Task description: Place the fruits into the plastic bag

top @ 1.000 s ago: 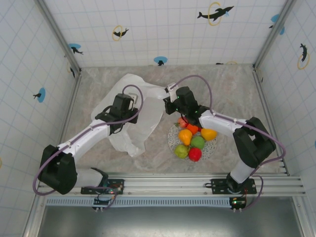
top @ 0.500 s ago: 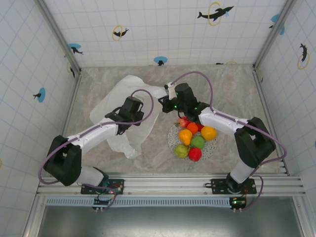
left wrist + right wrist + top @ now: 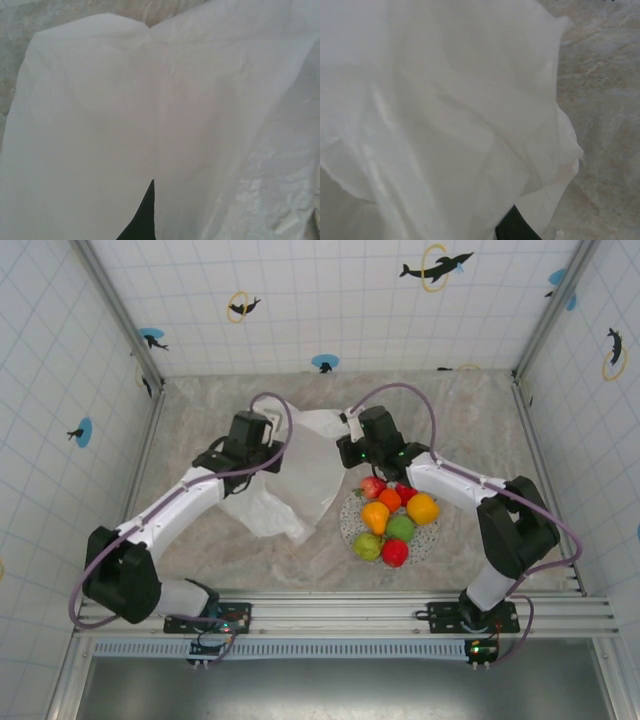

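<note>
Your left hand (image 3: 266,460) has drawn back left, spreading the plastic bag (image 3: 292,490) between it and your right hand (image 3: 347,452). Plastic hides both grips, so I cannot tell. The fruits (image 3: 392,520) wait on the plate (image 3: 346,518), just right of the bag.

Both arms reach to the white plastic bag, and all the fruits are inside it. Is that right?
Not quite. The fruits are not inside the plastic bag; they lie piled on the speckled plate just right of it, as the top external view shows. The rest stands.
</note>
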